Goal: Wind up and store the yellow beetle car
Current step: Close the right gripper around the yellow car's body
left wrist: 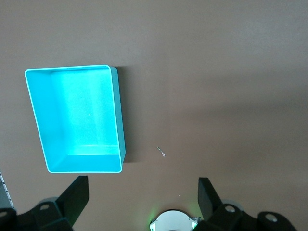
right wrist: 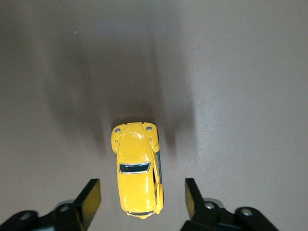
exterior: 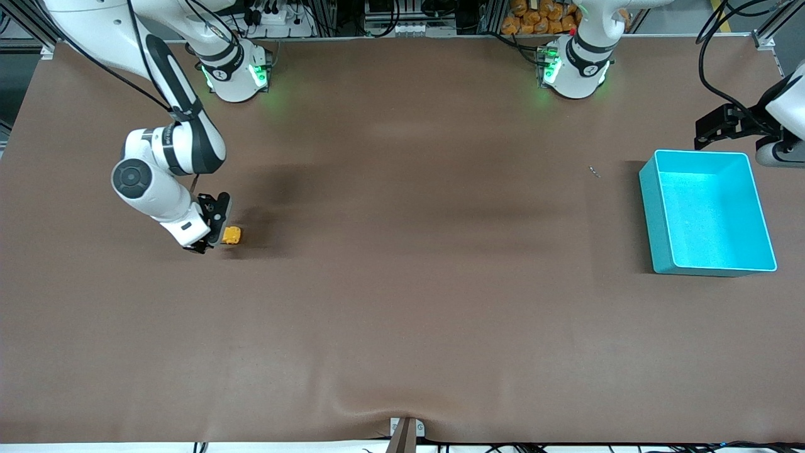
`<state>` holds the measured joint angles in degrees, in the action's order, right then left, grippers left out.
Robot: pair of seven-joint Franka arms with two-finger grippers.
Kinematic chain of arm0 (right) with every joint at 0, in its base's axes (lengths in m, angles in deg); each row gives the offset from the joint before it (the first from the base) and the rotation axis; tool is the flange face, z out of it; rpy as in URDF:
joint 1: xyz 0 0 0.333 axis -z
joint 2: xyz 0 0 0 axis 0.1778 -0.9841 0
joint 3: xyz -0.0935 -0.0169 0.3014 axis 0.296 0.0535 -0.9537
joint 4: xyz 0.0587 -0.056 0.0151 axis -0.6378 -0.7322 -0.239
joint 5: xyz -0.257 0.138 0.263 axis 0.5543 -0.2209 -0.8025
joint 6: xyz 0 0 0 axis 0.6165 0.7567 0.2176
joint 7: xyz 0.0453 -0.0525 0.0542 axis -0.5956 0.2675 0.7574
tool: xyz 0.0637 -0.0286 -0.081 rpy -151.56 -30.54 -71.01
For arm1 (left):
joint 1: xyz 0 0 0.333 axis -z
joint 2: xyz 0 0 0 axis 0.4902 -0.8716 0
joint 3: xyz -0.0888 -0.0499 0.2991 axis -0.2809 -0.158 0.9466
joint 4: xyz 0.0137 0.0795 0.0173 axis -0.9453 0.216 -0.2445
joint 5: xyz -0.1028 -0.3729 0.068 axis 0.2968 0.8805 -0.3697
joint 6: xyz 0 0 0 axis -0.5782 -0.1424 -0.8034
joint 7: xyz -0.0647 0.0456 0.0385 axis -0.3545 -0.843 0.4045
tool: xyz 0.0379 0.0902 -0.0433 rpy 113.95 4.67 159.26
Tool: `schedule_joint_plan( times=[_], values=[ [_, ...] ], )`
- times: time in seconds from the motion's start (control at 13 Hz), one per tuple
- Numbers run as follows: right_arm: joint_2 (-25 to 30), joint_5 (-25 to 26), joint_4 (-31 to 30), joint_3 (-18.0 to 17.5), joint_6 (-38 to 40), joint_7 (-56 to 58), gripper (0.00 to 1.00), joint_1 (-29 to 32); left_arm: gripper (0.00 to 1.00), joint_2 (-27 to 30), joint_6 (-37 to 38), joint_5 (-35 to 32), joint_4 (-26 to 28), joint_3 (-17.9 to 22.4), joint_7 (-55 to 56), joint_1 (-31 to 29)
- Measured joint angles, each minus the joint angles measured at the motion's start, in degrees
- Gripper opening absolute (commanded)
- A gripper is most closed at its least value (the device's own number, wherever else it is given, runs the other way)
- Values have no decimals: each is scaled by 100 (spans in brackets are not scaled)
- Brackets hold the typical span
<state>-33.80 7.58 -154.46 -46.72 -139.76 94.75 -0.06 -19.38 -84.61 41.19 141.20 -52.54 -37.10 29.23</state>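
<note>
The yellow beetle car (exterior: pixel 231 235) stands on the brown table toward the right arm's end. In the right wrist view the car (right wrist: pixel 137 168) is seen from above, with its tail between the two fingers. My right gripper (exterior: pixel 214 226) is open, low over the table right beside the car, with one finger on each side of it and a gap to both. The turquoise bin (exterior: pixel 707 212) stands empty toward the left arm's end and also shows in the left wrist view (left wrist: pixel 77 118). My left gripper (left wrist: pixel 143 192) is open and empty, held high beside the bin at the table's end, waiting.
A small dark bit (exterior: pixel 594 171) lies on the table beside the bin, toward the table's middle; it also shows in the left wrist view (left wrist: pixel 161 152). The two arm bases (exterior: pixel 236 72) (exterior: pixel 573 66) stand along the table's edge farthest from the front camera.
</note>
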Motion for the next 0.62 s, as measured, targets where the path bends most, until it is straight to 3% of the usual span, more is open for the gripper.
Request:
schedule_joint_plan(
  times=[0.62],
  values=[
    [-190,311,-23,3,-191,46,66,-56,100,-37,-15,-35,0,-12,28,5]
  ],
)
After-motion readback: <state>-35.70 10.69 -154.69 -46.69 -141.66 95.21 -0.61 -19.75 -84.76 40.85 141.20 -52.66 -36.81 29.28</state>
